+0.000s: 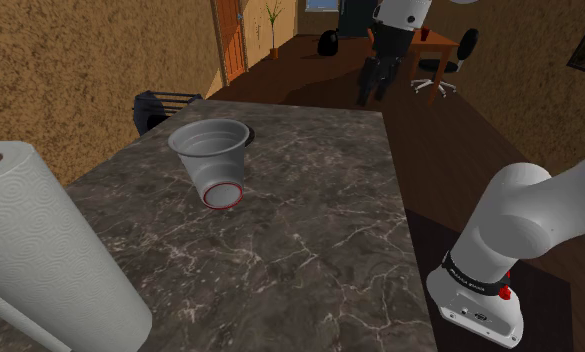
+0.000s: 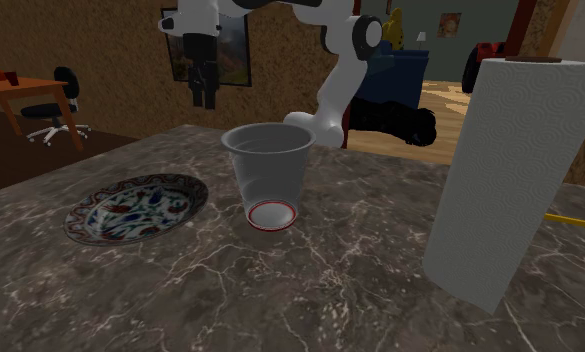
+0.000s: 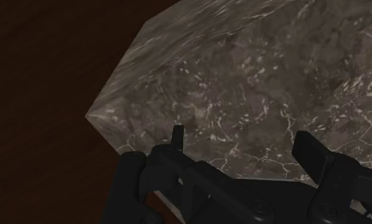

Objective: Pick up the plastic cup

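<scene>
A translucent grey cup [image 1: 212,160] with a red ring at its base stands upright on the dark marble counter [image 1: 310,250]. In the second exterior view the cup [image 2: 268,175] sits mid-counter, between a plate and a paper towel roll. My black gripper [image 1: 367,92] hangs high over the counter's far edge, well away from the cup, toward the shoulder view's upper right. In the second exterior view the gripper [image 2: 202,98] is above and to the left of the cup. In the wrist view the gripper [image 3: 241,145] is open over a counter corner [image 3: 114,121], with nothing between its fingers [image 3: 177,137].
A patterned plate [image 2: 135,208] lies on the counter left of the cup in the second exterior view. A tall paper towel roll [image 2: 505,170] stands on its right, seen again as the roll [image 1: 40,260] in the shoulder view. The arm's base [image 1: 480,295] stands beside the counter.
</scene>
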Controlling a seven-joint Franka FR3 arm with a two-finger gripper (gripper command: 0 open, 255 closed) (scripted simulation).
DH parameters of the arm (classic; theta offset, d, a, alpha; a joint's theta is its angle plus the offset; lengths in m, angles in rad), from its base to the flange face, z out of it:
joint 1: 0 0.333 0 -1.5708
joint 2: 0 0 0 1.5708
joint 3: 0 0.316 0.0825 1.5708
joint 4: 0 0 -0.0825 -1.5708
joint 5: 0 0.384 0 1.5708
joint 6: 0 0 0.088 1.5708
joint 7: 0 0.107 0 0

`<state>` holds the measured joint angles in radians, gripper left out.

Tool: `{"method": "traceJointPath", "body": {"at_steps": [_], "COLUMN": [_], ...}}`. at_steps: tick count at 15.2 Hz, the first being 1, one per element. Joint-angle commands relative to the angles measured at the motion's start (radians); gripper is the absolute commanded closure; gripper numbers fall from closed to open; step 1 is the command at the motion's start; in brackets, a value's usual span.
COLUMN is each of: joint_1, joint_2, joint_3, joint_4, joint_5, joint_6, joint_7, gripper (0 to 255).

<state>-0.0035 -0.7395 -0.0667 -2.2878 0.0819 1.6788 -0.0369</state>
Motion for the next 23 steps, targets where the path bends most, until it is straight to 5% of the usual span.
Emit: {"method": "traceJointPath", "body": {"at_steps": [1, 13, 23], "joint_1": [0.0, 0.076, 0.105], "joint_2": [0.0, 0.139, 0.361], "joint_3": [0.0, 0.237, 0.43], "joint_4": [0.0, 0.152, 0.4], "joint_5": [0.0, 0.128, 0.145], "joint_6": [0.0, 0.024, 0.04], "joint_7": [0.0, 0.286, 0.531], "gripper": [0, 0, 0]}}
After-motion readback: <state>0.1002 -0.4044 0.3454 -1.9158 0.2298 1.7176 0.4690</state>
